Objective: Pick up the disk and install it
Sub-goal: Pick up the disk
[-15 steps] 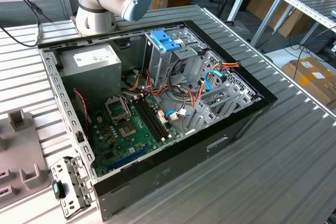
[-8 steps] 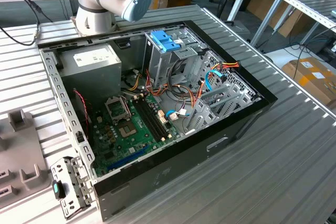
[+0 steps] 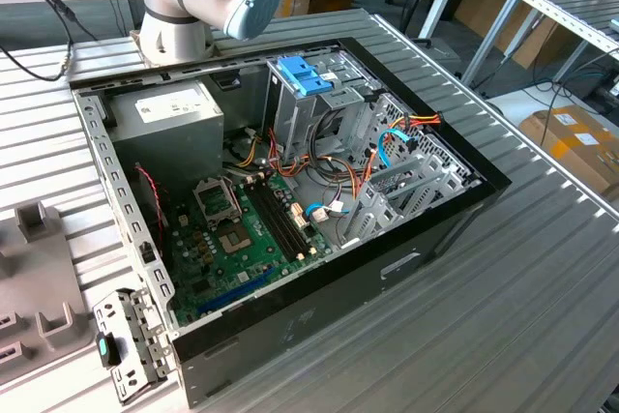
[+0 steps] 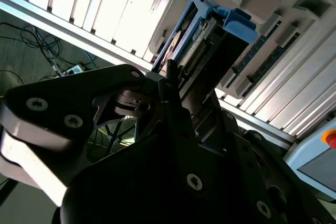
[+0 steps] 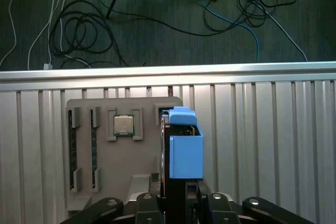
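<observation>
The disk (image 5: 185,148) stands on edge in its light-blue caddy rail, over the grey parts holder (image 5: 121,156) that lies on the ribbed metal table. In the first wrist view my gripper (image 5: 176,196) is shut on the disk's near end, with black fingers on both sides of it. The second wrist view shows the disk (image 4: 202,35) running away from the gripper (image 4: 178,90) toward the holder's slots. I cannot tell whether its far end still rests in a slot.
The open computer case (image 3: 387,268) lies on the table, with a grey drive cage topped by a blue latch (image 3: 304,74), a power-supply box (image 3: 169,108) and a green motherboard (image 3: 232,239). The holder also carries a processor chip (image 5: 124,125) and memory sticks (image 5: 72,150). Cables (image 5: 79,30) lie on the floor past the table edge.
</observation>
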